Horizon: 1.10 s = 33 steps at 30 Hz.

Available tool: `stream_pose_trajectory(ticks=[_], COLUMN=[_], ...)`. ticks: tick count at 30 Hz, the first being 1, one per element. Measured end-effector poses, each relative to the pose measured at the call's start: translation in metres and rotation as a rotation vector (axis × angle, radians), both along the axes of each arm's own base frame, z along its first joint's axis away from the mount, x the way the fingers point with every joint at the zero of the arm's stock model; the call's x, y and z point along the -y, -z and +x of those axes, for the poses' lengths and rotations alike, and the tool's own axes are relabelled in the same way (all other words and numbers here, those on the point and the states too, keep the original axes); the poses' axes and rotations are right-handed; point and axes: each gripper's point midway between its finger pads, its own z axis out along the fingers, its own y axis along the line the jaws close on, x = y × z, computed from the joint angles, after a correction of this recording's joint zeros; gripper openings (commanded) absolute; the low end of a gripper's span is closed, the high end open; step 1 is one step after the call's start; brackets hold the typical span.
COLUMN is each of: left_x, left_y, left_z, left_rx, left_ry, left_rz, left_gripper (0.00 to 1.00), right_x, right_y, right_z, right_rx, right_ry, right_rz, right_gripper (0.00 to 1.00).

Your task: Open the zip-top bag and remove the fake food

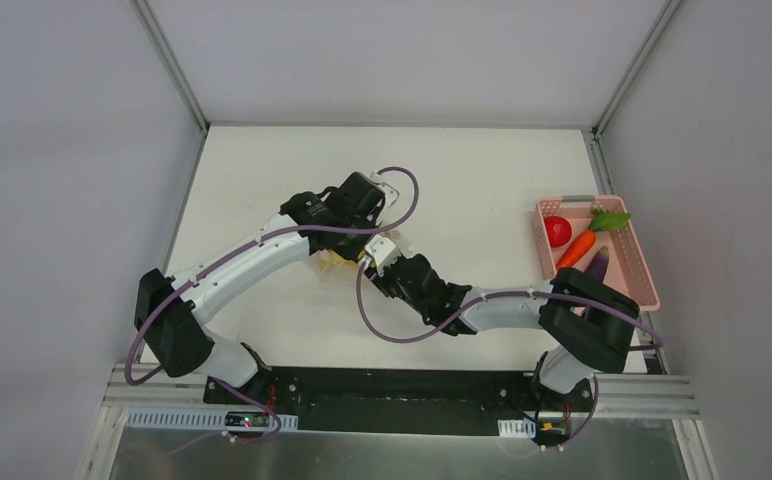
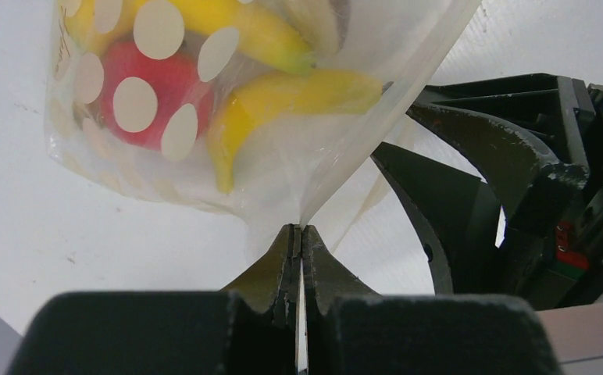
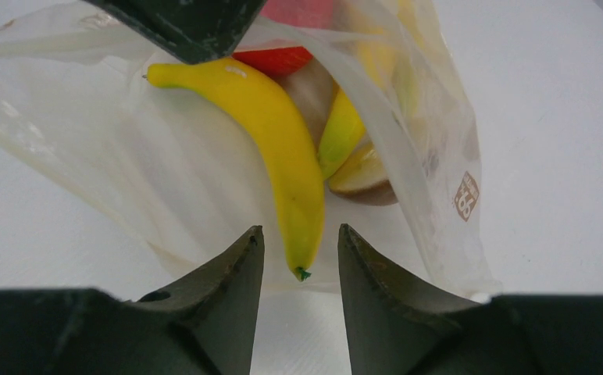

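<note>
**A:** Where's the zip-top bag (image 1: 340, 259)?

**B:** On the white table (image 1: 262, 180), well to the left of the pink basket (image 1: 542, 240), about level with the basket's middle. Both arms meet over it.

**A:** What's inside?

**B:** A yellow banana (image 3: 283, 148) lies lengthwise, its green-tipped end toward the bag's mouth. Behind it are a red piece (image 3: 275, 58), a yellow-green piece (image 3: 341, 133) and a pale brownish one (image 3: 361, 178). The left wrist view shows more banana and a red fruit through the dotted plastic.

**A:** And the left gripper (image 2: 300, 234)?

**B:** Clenched tight on a fold of the bag's edge, the film pinched between the closed tips. It comes at the bag from the side away from the basket.

**A:** The right gripper (image 3: 300, 234)?

**B:** It reaches in from the basket's side. Its fingers stand apart, just short of the banana's tip, with nothing between them. It grasps nothing that I can see.

**A:** Anything in the basket?

**B:** A red tomato (image 1: 558, 231), an orange carrot (image 1: 575, 249), a green leafy piece (image 1: 610, 219) and a dark purple eggplant (image 1: 598, 264). The right arm's elbow partly covers the basket's near end.
</note>
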Motion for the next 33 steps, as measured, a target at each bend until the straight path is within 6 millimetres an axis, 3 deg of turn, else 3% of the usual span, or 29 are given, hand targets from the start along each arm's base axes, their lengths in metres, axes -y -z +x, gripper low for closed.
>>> stream_pose_trajectory(ticks=[9, 15, 19, 27, 33], left_x=[0.0, 0.007, 0.008, 0.009, 0.014], left_y=[0.0, -0.009, -0.012, -0.014, -0.008], left_z=[0.0, 0.007, 0.011, 0.013, 0.011], left_rx=[-0.021, -0.073, -0.118, -0.211, -0.274], left_ry=[0.0, -0.035, -0.061, -0.094, -0.098], left_rz=[-0.024, -0.181, -0.262, -0.373, -0.407], left_gripper=[0.0, 0.0, 0.0, 0.0, 0.0], right_x=[-0.006, 0.012, 0.016, 0.015, -0.001], right_y=[-0.002, 0.011, 0.005, -0.002, 0.001], right_z=[0.007, -0.001, -0.004, -0.003, 0.002], right_rx=[0.054, 0.037, 0.044, 0.071, 0.088], right_ry=[0.025, 0.034, 0.032, 0.012, -0.022], right_rz=[0.073, 0.044, 0.053, 0.046, 0.016], right_gripper=[0.41, 0.43, 0.44, 0.44, 0.43])
